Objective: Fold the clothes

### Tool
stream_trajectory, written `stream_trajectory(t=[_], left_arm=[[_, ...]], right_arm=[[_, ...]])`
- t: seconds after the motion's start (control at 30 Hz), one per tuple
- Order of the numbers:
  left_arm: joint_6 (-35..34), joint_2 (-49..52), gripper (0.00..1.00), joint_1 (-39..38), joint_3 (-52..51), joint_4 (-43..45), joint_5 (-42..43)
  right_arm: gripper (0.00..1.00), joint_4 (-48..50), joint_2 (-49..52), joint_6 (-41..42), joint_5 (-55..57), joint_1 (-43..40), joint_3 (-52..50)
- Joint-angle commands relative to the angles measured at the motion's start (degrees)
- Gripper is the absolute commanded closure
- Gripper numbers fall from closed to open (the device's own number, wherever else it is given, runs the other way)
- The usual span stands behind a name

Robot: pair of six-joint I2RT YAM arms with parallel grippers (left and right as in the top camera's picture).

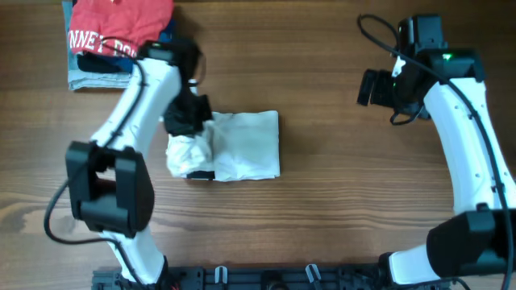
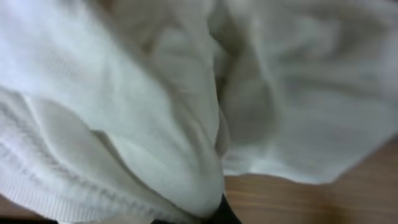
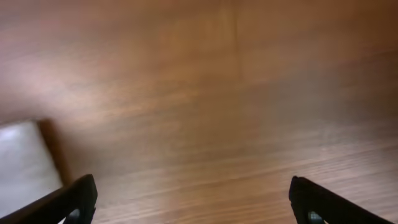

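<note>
At frame centre, the folded white T-shirt [image 1: 246, 145] may be pulled apart by the left gripper [image 1: 193, 127] (grip hidden by cloth); the right gripper [image 3: 193, 200] is spread.

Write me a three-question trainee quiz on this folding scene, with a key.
1. True or false: the right gripper is open over bare table.
2. The left gripper is at the white T-shirt's: A bunched left end; B flat right end; C neither.
3. Fill in: the lettered garment at the far left is coloured ___.
Key: 1 true; 2 A; 3 red.
</note>
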Motion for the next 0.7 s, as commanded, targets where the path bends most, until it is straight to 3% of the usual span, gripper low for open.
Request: stream_trajectory(t=[0.0, 0.23, 0.67], left_arm=[[-3.72, -3.76, 0.96, -8.35, 1.05, -0.42, -0.02], [-7.87, -3.78, 0.94, -22.53, 1.09, 9.94, 0.13], [-11.23, -1.36, 0.96, -21.86, 1.09, 18.01, 2.71]], right_arm=[[0.00, 4.96, 0.46, 1.01, -4.76, -0.37, -8.55], [0.00, 6.03, 0.46, 2.12, -10.01, -0.35, -11.91], [0.00, 7.39, 0.46, 2.01, -11.80, -0.35, -11.93]])
